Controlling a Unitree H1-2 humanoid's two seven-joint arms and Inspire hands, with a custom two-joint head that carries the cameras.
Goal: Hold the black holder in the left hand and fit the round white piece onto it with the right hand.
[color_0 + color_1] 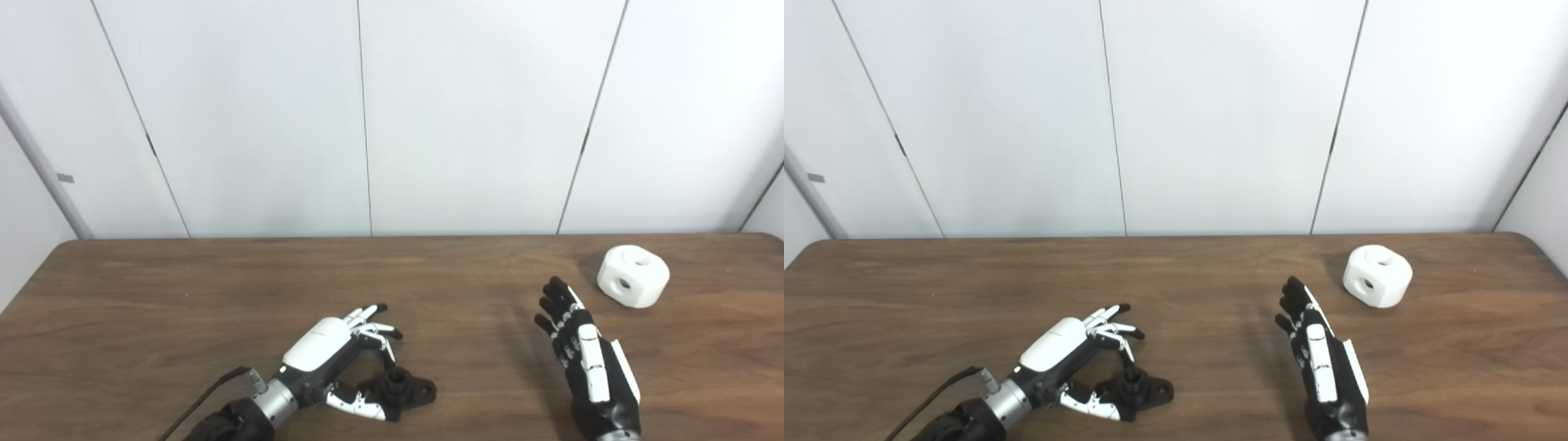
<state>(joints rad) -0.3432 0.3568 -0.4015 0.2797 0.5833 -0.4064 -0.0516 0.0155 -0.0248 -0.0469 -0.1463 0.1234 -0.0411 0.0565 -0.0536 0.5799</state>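
The black holder [404, 389] lies flat on the wooden table near the front edge, its short round post pointing up. My left hand [334, 355] grips it from its left side, with the index finger bent down to the post and the thumb [361, 404] against the holder's near edge. The round white piece [633, 275], a chunky drum with holes in its top and side, sits at the back right of the table. My right hand [585, 355] is open with straight fingers pointing to the back and slightly left, past the left of the white piece, a short way in front of and left of it.
The brown table [245, 294] runs to a white panelled wall [367, 122] behind. A black cable [202, 398] trails from my left wrist to the picture's lower edge.
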